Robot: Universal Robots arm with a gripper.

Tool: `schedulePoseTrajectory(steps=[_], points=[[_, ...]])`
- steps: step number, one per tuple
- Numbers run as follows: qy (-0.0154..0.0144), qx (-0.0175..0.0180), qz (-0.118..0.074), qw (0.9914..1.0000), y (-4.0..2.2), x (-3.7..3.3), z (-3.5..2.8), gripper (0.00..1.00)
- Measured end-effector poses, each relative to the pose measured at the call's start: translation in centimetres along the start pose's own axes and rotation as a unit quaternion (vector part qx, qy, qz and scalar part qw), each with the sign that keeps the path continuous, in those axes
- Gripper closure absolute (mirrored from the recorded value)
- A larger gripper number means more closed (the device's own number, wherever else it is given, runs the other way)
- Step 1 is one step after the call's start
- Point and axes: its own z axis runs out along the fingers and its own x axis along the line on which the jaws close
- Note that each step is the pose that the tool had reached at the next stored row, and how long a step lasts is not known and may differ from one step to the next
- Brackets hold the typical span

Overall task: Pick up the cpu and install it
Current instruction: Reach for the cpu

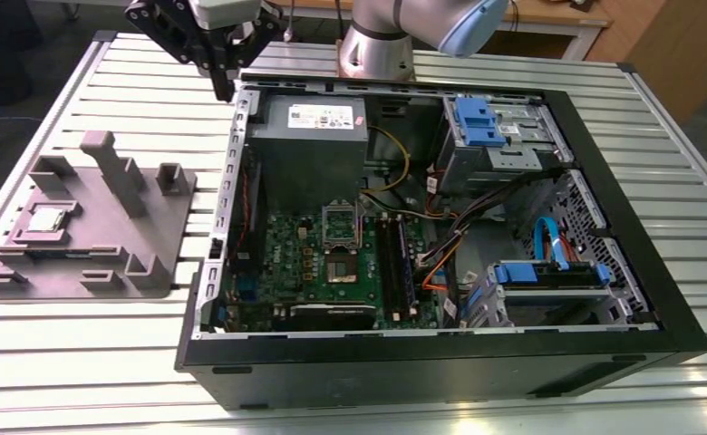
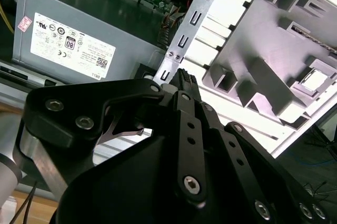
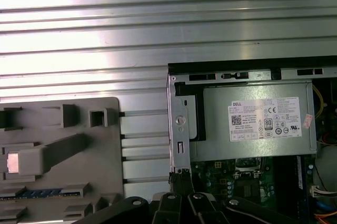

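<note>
In the exterior view the open computer case (image 1: 450, 362) holds a power supply (image 1: 311, 149) with a white printed label (image 1: 324, 116). At its nine o'clock, a grey fixture (image 1: 100, 249) keeps the cpu (image 1: 45, 220) in a recess. The gripper (image 1: 223, 91), at eleven o'clock, has its jaws clenched on nothing. In both wrist views the cpu (image 2: 315, 80) (image 3: 15, 162) lies in that recess.

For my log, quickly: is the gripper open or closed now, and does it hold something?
Gripper: closed, holding nothing; the cpu lies on the grey fixture.
</note>
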Motion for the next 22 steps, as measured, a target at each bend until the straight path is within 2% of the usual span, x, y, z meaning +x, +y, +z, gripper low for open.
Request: schedulePoseTrajectory(steps=[22], points=[[0.0000,0.0000,0.000,1.00000,-0.04,0.48,0.00,0.90]])
